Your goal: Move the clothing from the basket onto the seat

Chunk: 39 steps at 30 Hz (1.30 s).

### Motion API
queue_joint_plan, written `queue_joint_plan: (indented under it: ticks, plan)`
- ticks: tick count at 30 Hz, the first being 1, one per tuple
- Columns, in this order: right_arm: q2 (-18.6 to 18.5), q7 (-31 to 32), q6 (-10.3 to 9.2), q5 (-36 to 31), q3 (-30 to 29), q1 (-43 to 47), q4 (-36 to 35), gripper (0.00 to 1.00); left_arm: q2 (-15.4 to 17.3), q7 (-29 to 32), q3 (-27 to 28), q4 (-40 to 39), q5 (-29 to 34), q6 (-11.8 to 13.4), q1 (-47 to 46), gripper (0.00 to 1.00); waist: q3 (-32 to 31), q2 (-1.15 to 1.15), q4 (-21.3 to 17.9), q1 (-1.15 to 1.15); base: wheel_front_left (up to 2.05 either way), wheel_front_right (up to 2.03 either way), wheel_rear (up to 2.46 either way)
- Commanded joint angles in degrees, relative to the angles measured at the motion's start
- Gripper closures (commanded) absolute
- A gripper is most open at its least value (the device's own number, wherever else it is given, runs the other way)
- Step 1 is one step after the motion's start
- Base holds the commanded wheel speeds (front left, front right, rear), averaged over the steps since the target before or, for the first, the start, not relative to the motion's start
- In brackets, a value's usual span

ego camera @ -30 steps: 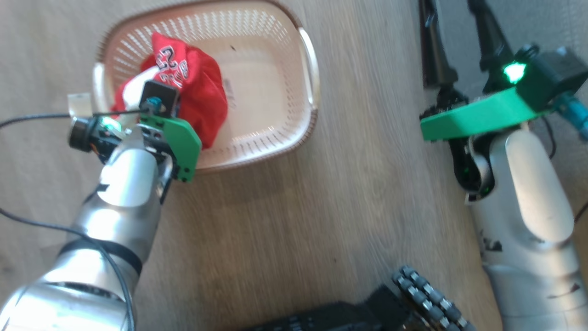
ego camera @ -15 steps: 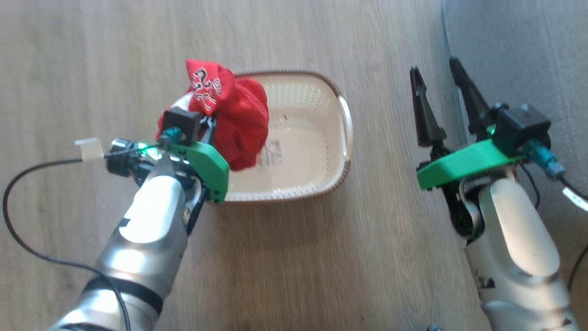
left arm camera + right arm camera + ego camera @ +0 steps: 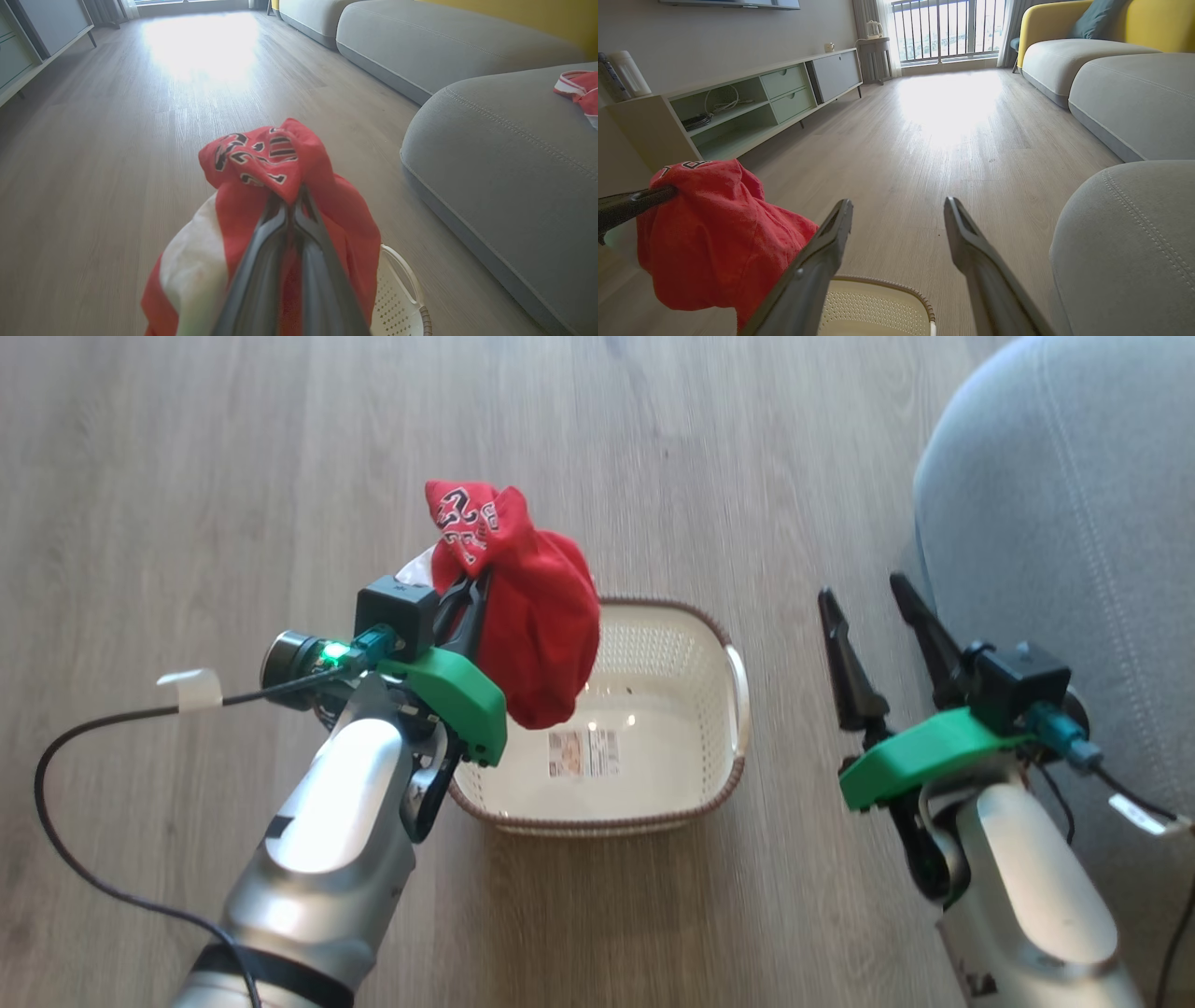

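Clothing [image 3: 537, 616] up in the air: a bunched red garment with a white panel, hanging over the left side of the basket [image 3: 724, 649]. Clamped at its top fold by the left gripper [image 3: 470, 597], long dark fingers pressed together through the cloth, lettered patch flopped over the tips. Looks soft, light and limp: sure to sag, swing and drape, no fear of breakage, but liable to slip if pinched by a thin edge only. Best taken by a thick gathered fold, as here, not by the trim.

Basket down on the wooden floor [image 3: 187, 476], nothing but a label sticker [image 3: 583, 753] on the part of its bottom in sight. Over to the right, the seat [image 3: 1074, 523], grey and rounded, with another red-and-white garment [image 3: 579, 88] lying on its far part.

Right gripper [image 3: 862, 590] idle between basket and seat, fingers spread wide, holding nothing. Next, by the look of it: hand over to the right gripper, then let go.
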Motion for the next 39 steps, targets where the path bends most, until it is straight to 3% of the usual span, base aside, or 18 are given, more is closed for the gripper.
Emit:
queue_joint_plan:
  ticks: [1,17,39]
  plan:
    - [0.16,-0.38,-0.02,-0.27,1.28,0.01,-1.46,0.0,0.93,-0.72,1.44,-2.55,-0.31,0.62,-1.17,1.0,-1.87,-0.01,0.75,0.01,0.0,0.0,0.0]
    - [0.47,-0.38,-0.02,0.23,2.3,5.15,-0.15,0.0,0.93,-0.72,0.23,-16.7,-0.65,1.56,0.68,1.0,-8.81,-0.01,0.6,0.01,0.0,0.0,0.0]
    - [0.72,-0.38,-0.02,0.5,2.73,4.66,-1.18,0.0,1.73,0.03,-0.67,-25.87,-0.59,2.57,0.37,1.0,-7.52,-0.01,0.24,0.01,0.0,0.0,0.0]
